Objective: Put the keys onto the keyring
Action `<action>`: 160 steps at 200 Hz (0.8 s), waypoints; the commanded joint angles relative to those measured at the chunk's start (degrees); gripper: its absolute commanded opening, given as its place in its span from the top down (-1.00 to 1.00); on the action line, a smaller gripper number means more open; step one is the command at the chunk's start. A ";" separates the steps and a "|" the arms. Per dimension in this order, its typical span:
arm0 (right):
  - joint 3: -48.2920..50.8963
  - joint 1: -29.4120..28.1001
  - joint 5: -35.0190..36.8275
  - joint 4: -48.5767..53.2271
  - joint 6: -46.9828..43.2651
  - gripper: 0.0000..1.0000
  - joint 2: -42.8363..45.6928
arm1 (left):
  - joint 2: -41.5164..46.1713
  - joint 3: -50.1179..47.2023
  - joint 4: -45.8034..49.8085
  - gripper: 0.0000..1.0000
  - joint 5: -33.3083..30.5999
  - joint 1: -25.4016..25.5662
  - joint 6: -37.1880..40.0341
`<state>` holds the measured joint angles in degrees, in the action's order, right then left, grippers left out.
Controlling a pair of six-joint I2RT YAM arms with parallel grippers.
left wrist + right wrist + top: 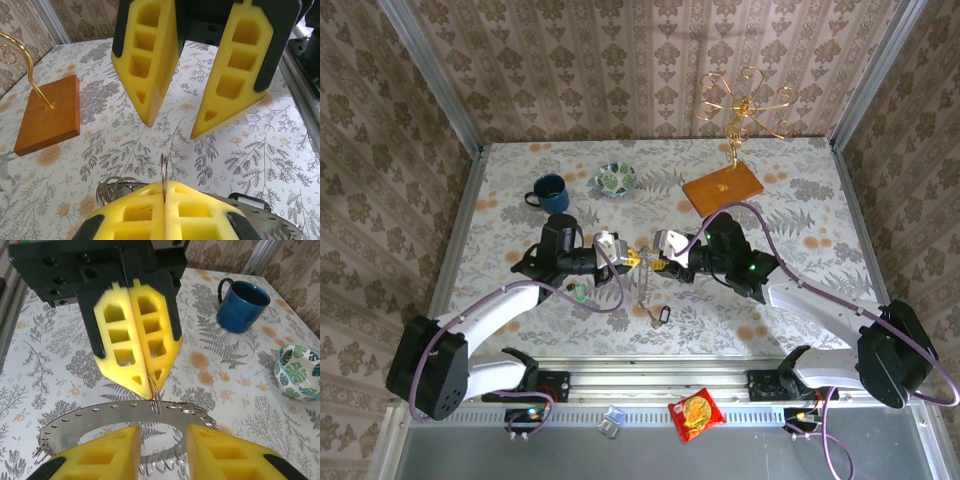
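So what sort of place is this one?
Probably a staged robot test booth rather than a real home: wallpapered panels in metal framing box in a leaf-print table, and props like a blue mug and a bowl sit on it.

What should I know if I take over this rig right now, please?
Left gripper: shut on a small split ring of the perforated metal plate.
Right gripper: open, empty, facing that ring.
Green key: lying on the table, in neither gripper.
Done: ring gripped. Left: pick up the key and thread it onto the ring.
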<state>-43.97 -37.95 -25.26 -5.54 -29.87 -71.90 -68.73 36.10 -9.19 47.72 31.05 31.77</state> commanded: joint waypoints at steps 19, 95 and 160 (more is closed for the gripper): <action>-0.71 -1.54 3.28 -0.83 -0.38 0.41 -2.10 | 0.97 2.22 1.40 1.00 0.25 0.50 3.24; -1.80 -2.74 1.66 -2.64 -0.21 0.52 -3.77 | 0.40 2.92 3.86 1.00 2.68 0.77 5.03; -2.50 -3.03 0.61 -2.92 0.20 0.71 -4.84 | 0.17 3.10 4.80 1.00 3.28 0.94 5.67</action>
<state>-44.31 -40.47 -23.16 -7.40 -29.78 -76.03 -68.73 36.97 -5.30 48.40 31.53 35.70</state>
